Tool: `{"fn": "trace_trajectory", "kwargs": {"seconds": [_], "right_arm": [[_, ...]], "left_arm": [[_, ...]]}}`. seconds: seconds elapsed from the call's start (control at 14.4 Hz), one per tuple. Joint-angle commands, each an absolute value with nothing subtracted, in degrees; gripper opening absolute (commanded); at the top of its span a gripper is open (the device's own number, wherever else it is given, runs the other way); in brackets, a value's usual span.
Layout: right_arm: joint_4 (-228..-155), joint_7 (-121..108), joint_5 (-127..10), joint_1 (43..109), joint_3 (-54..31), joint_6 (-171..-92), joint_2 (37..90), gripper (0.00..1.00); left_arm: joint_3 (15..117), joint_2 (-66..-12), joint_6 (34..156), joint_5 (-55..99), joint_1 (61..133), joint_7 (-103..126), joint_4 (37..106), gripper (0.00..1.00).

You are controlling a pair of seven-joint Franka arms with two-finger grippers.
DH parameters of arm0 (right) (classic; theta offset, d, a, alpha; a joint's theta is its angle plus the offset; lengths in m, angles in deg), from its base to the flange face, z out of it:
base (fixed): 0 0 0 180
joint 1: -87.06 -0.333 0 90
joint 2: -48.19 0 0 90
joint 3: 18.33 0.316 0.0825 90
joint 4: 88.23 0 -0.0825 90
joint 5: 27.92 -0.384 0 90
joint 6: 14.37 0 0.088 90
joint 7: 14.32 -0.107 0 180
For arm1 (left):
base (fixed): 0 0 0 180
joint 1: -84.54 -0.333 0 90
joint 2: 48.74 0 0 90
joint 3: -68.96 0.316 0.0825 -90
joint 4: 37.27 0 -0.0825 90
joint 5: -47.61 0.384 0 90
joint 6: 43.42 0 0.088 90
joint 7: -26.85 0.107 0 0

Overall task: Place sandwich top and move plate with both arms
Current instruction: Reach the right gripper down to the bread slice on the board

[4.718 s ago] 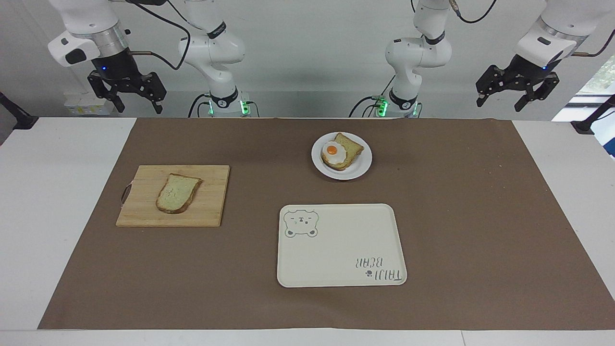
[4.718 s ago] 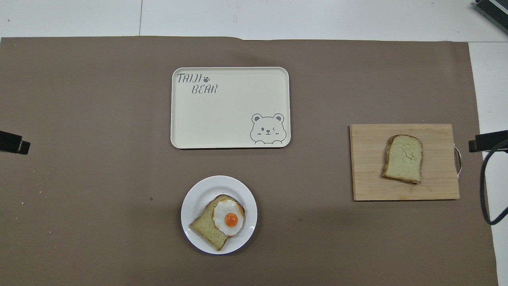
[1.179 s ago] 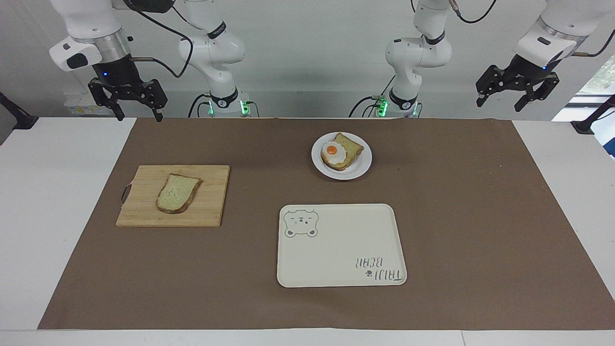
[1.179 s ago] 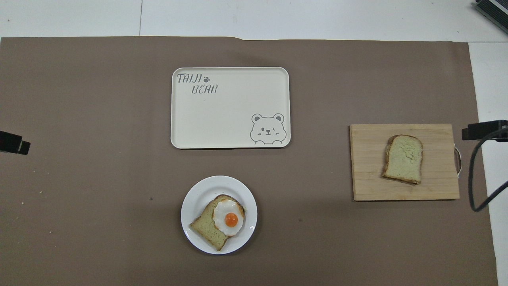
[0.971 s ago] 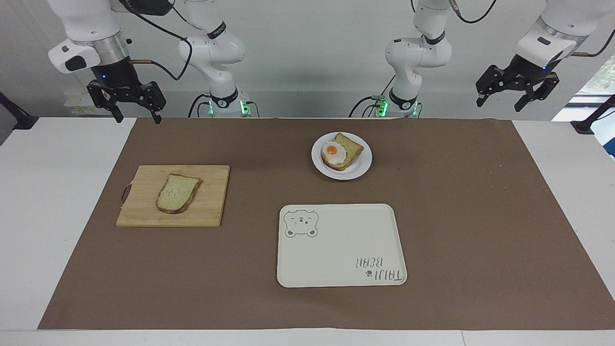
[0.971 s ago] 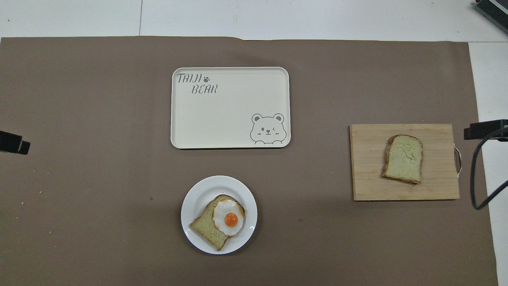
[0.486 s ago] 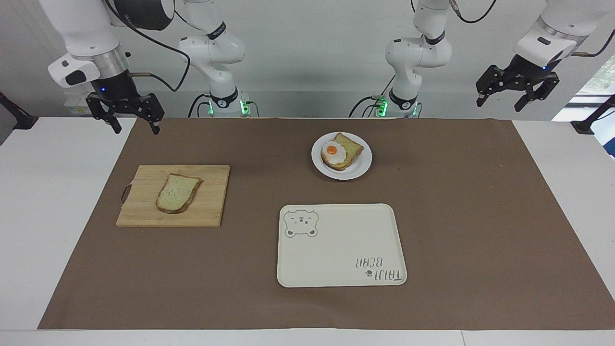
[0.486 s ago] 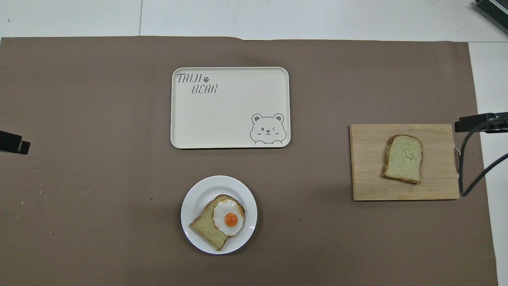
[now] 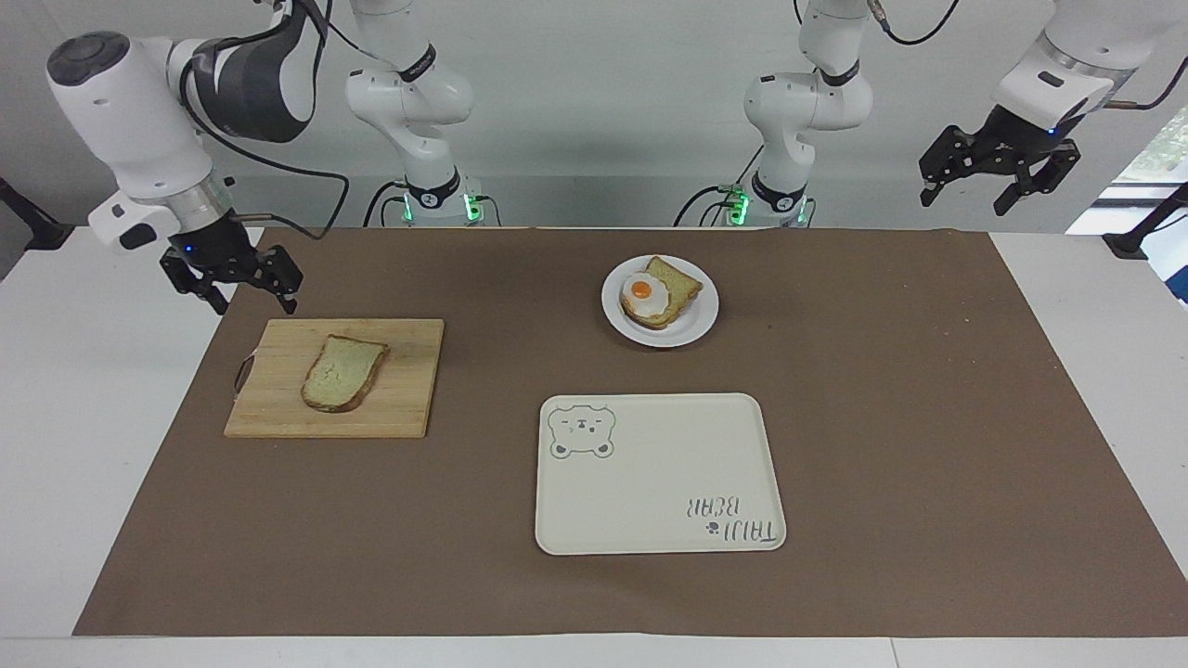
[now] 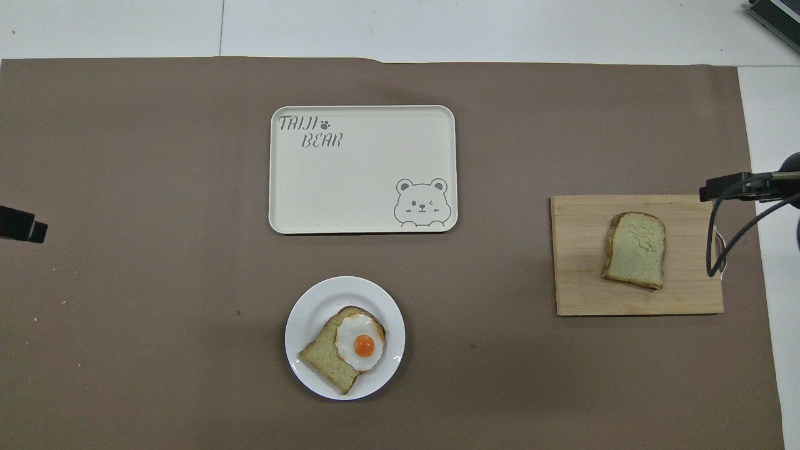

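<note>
A plain slice of bread, the sandwich top (image 9: 343, 373), lies flat on a wooden cutting board (image 9: 408, 408) toward the right arm's end of the desk (image 9: 93, 445). The right tool (image 9: 249, 301) hangs in the air above the board's handle end, its two fingers spread apart and holding nothing, clear of both board and bread. In the overhead view only a dark edge of this tool and its cable show at the frame's side, over the board's handle end.

The small white plate (image 9: 698, 320) sits near the middle of the desk, close to the robots, carrying a second bread slice with a fried egg (image 9: 641, 290) on it. Farther from the robots than the plate lies a cream tray (image 9: 650, 482) printed with a bear and the words "TAIJI BEAR"; plate and tray are near each other but apart.

The left tool (image 9: 1000, 195) waits raised over the left arm's end of the desk, well apart from everything, fingers spread and empty.
</note>
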State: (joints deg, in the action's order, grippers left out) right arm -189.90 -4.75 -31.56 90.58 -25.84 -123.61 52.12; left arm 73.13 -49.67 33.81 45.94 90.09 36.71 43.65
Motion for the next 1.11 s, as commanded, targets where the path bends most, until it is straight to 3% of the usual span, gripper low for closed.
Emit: {"fn": "trace_trajectory", "kwargs": {"seconds": [0.0,0.56,1.04], "right_arm": [[-191.41,-2.98,-34.69,92.24,-25.36,-127.48,54.95,1.00],[-198.52,1.93,-37.93,93.56,-25.36,-138.20,59.26,1.00],[-203.01,6.68,-38.91,93.74,-25.36,-142.60,61.81,1.00]], "left_arm": [[73.00,-51.11,33.92,46.38,89.90,37.30,45.26,1.00],[73.00,-51.11,33.92,46.38,89.90,37.30,45.26,1.00],[73.09,-51.11,33.84,46.38,89.90,37.30,45.26,1.00]]}}
